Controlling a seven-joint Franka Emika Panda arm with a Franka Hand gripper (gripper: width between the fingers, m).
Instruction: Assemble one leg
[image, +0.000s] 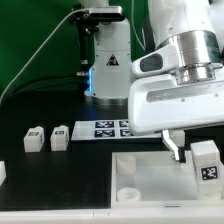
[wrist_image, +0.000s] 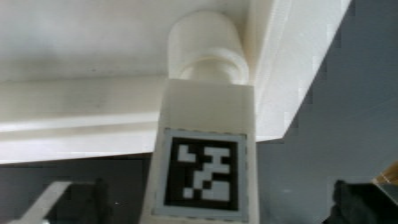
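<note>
The leg (wrist_image: 205, 150) stands with its rounded end pushed into a corner socket of the big white tray-like part (image: 150, 185), near the exterior view's right edge, so from where I stand the main step looks largely done; whether it is seated tight or needs more turning, I cannot tell. The tool (wrist_image: 214, 198) has its fingers (wrist_image: 54, 202) spread on either side of the leg with dark gaps showing on both sides, so it looks open and holding nothing. What seems left is to make sure of the joint and draw the arm away. The leg is a smooth, matte white plastic block, squared along its body, with a crisp black-and-white tag on the face turned to the wrist camera. The tray-like part is the same pale plastic, flat with a raised rim. Two spare pegs (image: 35, 137) of the same kind sit well apart on the black surface (image: 40, 165), beside the marker board (image: 105, 128)
</note>
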